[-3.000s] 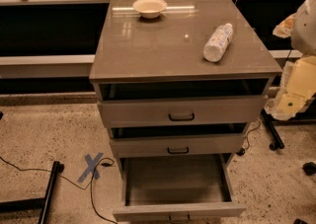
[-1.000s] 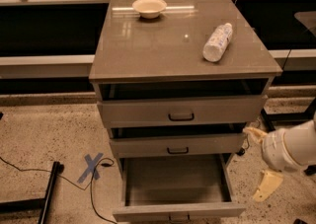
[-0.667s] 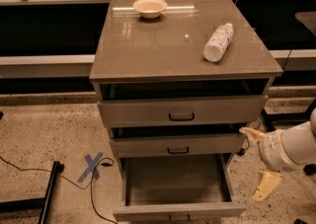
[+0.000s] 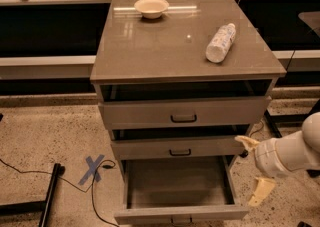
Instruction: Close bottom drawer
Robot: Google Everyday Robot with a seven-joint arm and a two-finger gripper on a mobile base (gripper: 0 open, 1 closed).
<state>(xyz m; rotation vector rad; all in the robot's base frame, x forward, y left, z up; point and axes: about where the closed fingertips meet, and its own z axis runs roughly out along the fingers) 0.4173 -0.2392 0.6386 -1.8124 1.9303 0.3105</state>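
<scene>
Since the bottom drawer [image 4: 177,186] sticks far out at the low middle of the frame, the closing push has not begun. Its grey tray holds nothing, and its front with the small black handle [image 4: 181,219] sits right at the bottom edge. The gripper [image 4: 246,171] hangs at the lower right, just beside the drawer's right side, and does not seem to touch it. Its two tan fingers [image 4: 261,191] are spread wide apart and hold nothing. This looks like the getting-ready step. Next, the gripper likely needs to come round to the drawer's front. Then it can push straight back into the cabinet [image 4: 185,51] until the front sits flat. Above, the middle drawer [image 4: 180,147] and top drawer [image 4: 182,112] stick out a little. Farther up, a bottle [image 4: 220,43] lies on its side and a bowl [image 4: 151,7] sits near the back edge.
</scene>
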